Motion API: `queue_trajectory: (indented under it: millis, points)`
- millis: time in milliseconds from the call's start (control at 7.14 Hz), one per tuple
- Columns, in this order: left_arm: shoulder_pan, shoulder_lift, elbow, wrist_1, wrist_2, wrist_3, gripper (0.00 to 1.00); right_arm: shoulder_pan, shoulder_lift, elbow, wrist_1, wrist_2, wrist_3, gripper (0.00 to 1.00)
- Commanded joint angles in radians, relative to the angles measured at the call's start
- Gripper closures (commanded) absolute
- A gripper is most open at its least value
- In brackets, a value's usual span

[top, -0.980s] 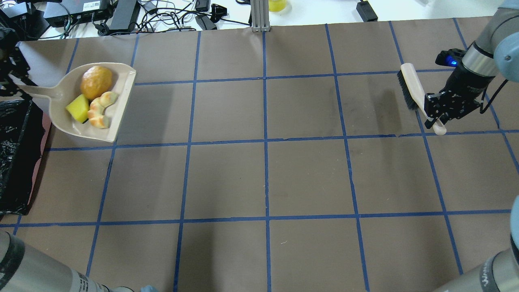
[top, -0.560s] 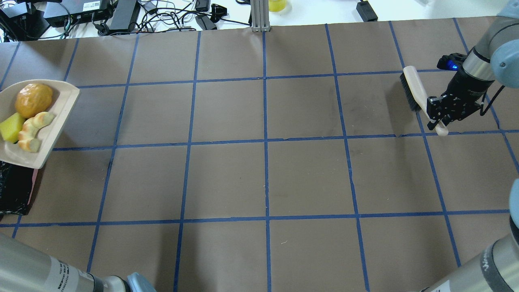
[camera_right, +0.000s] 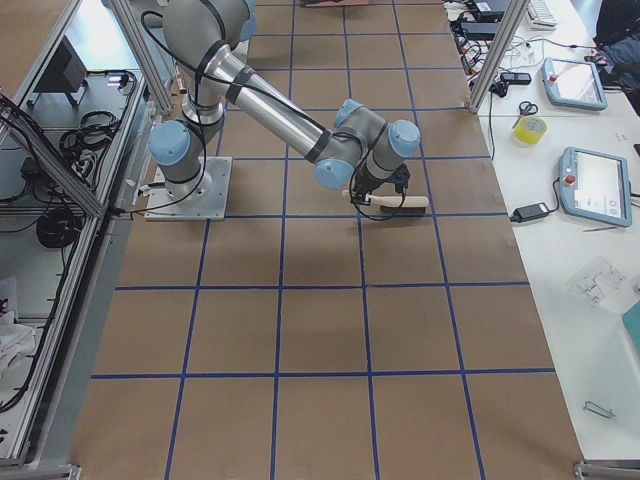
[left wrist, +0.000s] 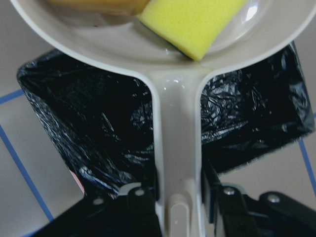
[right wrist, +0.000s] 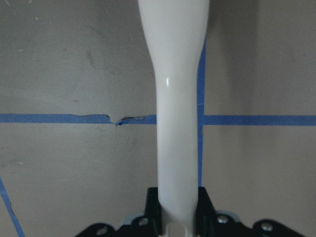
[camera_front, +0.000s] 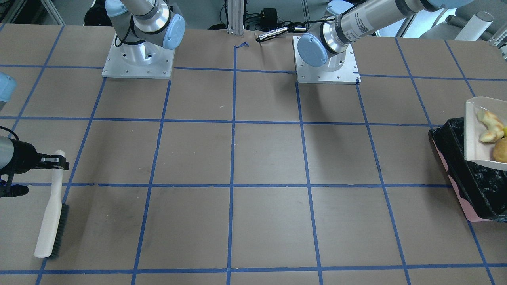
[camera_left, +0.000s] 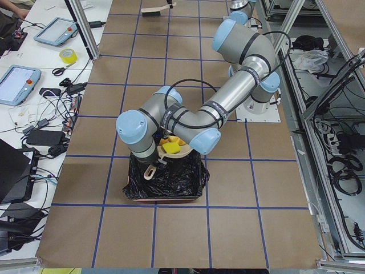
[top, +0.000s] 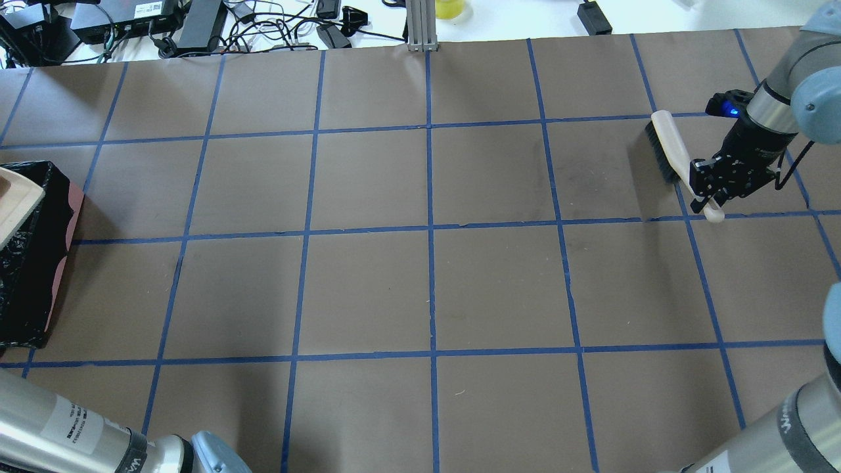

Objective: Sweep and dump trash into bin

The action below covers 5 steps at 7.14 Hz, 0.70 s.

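The beige dustpan [camera_front: 473,132] hangs over the bin [camera_front: 461,198], a pink box lined with a crinkled black bag, at the table's left end. The dustpan holds the trash: a golden-brown lump [camera_front: 501,150], tan peel scraps [camera_front: 488,126] and a yellow-green sponge wedge [left wrist: 195,24]. My left gripper [left wrist: 177,202] is shut on the dustpan handle. In the overhead view only the dustpan's edge [top: 16,203] shows over the bin [top: 39,263]. My right gripper [top: 706,197] is shut on the handle of a beige brush [top: 667,148] at the far right, bristles near the table.
Cables and electronics [top: 197,20] line the far table edge beside an aluminium post [top: 420,26]. The two arm bases [camera_front: 138,59] stand on the robot's side. The table is brown paper with a blue tape grid [top: 430,230].
My left gripper has carried the dustpan with the trash leftward until it hangs over the bin, nearly out of the overhead view. The right gripper and brush have barely shifted.
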Motion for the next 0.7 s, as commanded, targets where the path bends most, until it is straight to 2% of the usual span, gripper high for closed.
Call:
queue_trajectory:
  millis: [0,140,280,560]
  points:
    - [0.014,-0.070,0.096,0.065,0.007,0.096,1.00,0.000,0.003,0.000,-0.003,-0.001,0.003,0.90]
    - [0.014,-0.081,0.091,0.155,0.007,0.100,1.00,0.000,0.012,0.000,-0.006,-0.002,0.003,0.71]
    - [0.013,-0.084,0.091,0.182,0.009,0.138,1.00,0.000,0.019,0.000,-0.006,-0.002,0.006,0.63]
    - [0.004,-0.082,0.073,0.250,0.009,0.214,1.00,0.000,0.019,0.000,-0.006,-0.002,0.006,0.58]
